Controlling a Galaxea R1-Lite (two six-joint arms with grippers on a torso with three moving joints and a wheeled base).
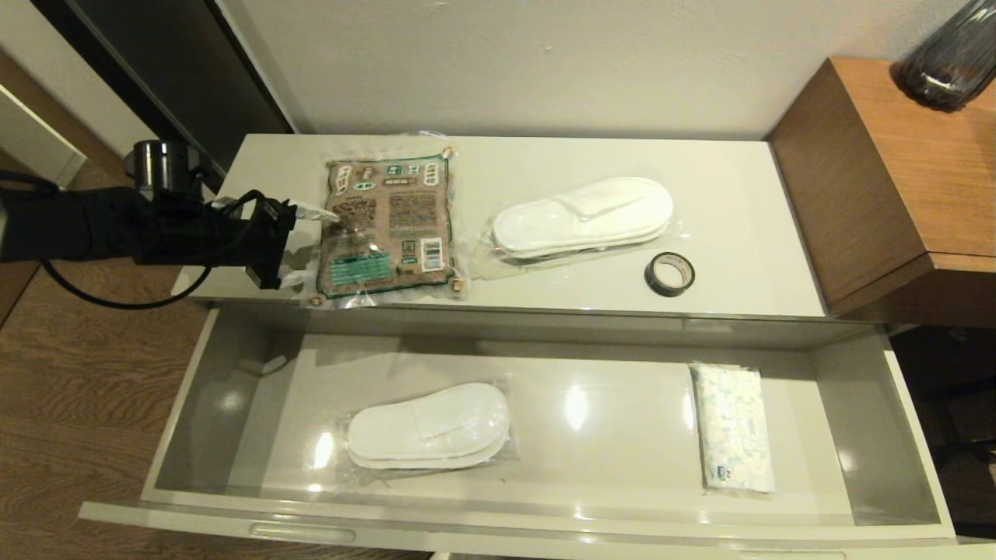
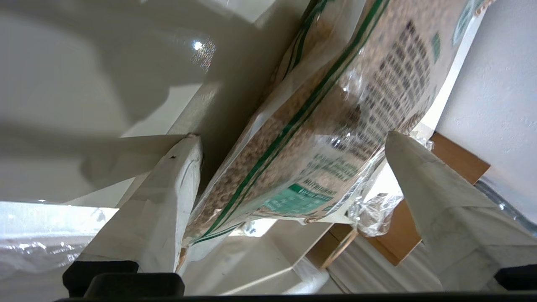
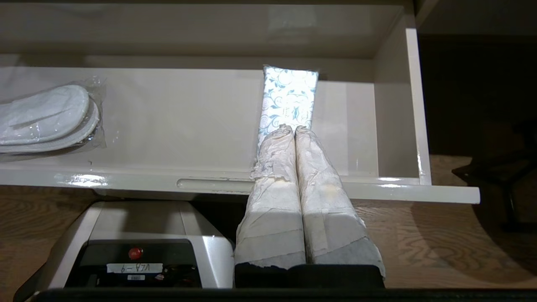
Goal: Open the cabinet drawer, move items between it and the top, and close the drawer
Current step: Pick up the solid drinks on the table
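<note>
While the cabinet drawer (image 1: 194, 389) stands open, the packet's (image 1: 387, 225) edge is straddled, ungripped, by the spread left gripper (image 1: 307, 214); the right gripper (image 3: 293, 130) is clenched empty.

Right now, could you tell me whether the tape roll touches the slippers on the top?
Apart. The head view shows bare top between the tape roll and the slippers.

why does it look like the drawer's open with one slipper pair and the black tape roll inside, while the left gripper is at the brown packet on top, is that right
Not quite: the black tape roll sits on the top, not in the drawer. The head view shows it. Beside the slipper pair in the drawer lies a white floral-printed packet. The left gripper is indeed at the brown packet.
</note>
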